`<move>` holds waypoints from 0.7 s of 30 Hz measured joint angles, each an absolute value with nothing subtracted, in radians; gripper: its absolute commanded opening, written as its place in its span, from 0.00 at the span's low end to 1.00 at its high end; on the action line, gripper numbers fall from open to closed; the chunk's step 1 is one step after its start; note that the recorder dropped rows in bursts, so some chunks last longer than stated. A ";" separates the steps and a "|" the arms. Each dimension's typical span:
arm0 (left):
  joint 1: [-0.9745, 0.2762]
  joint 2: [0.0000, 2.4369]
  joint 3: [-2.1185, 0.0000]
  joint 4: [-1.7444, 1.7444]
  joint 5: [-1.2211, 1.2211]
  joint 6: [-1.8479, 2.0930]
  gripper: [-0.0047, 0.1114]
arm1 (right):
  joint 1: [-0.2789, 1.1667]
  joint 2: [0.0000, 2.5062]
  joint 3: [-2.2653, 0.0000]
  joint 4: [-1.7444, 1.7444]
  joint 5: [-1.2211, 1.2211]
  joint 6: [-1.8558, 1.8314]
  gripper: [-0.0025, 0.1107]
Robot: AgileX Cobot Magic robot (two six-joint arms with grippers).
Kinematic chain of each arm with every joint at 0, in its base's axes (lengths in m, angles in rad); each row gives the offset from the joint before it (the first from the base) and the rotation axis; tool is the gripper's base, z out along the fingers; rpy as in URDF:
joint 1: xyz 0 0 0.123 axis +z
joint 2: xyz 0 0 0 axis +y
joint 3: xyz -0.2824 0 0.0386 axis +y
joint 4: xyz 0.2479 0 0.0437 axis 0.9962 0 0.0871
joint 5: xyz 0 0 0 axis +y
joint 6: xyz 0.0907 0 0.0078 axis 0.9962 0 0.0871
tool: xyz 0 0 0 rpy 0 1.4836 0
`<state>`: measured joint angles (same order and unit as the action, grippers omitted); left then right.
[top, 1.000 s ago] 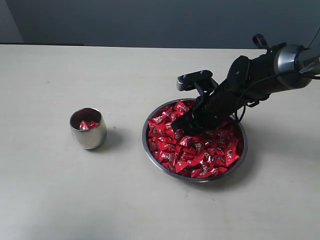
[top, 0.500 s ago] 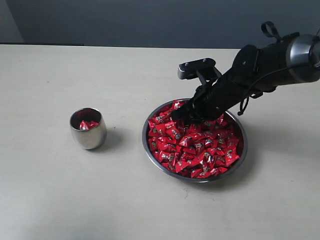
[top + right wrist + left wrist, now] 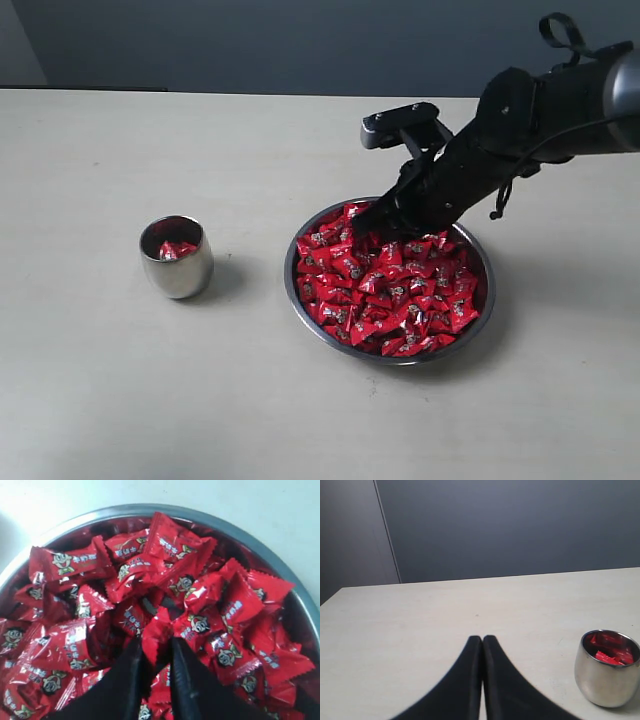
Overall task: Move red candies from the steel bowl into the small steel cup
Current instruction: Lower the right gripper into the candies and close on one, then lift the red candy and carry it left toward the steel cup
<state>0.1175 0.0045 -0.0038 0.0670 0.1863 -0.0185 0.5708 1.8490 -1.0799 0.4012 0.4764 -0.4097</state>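
Dozens of red candies [image 3: 400, 295] [image 3: 75, 565] fill the steel bowl [image 3: 288, 275] [image 3: 260, 542], heaped nearly to the rim. Wrappers are shiny and crinkled, with small printed marks.

Bowl sits on a pale tabletop [image 3: 120, 400] [image 3: 420, 620].

Right arm [image 3: 520, 120]: black, reaching down at a slant over the bowl's far edge.

Right tool [image 3: 368, 225] [image 3: 156, 645]: tips over the far-left part of the bowl, right at the top of the heap. Its two dark fingers [image 3: 132, 675] are drawn in on a single red candy [image 3: 156, 632], pinching it by the wrapper. The candy stands upright between them, one crimped end pointing away from the tool. It hangs over the heap, within the rim. Whether it has cleared the candies beneath, I cannot tell.

Small steel cup [image 3: 178, 265] [image 3: 602, 685]: upright on the tabletop, well apart from the bowl, off the bowl's left side in the exterior view. Mirror sides, rounded body. A few red-wrapped candies [image 3: 175, 249] [image 3: 610, 655] lie in its bottom, well under the lip.

Left tool [image 3: 482, 639]: seen only by its own wrist camera. Fingers are pressed together tip to tip with nothing between them. It hangs above bare tabletop, with the cup near it and not touching.

Bare tabletop lies between bowl and cup.
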 measured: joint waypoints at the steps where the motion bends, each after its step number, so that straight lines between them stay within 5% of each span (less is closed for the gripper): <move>1: 0.118 0.004 -0.004 0.067 0.186 -0.019 0.04 | 0.571 1.840 -1.080 0.386 0.481 -0.395 0.02; 21: 0.118 0.004 -0.004 0.067 0.186 -0.019 0.04 | 0.571 1.627 -0.799 0.648 0.249 -0.540 0.02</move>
<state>0.1175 0.0045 -0.0038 0.0670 0.1863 -0.0185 0.5708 1.6274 -0.7995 0.6480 0.2493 -0.5398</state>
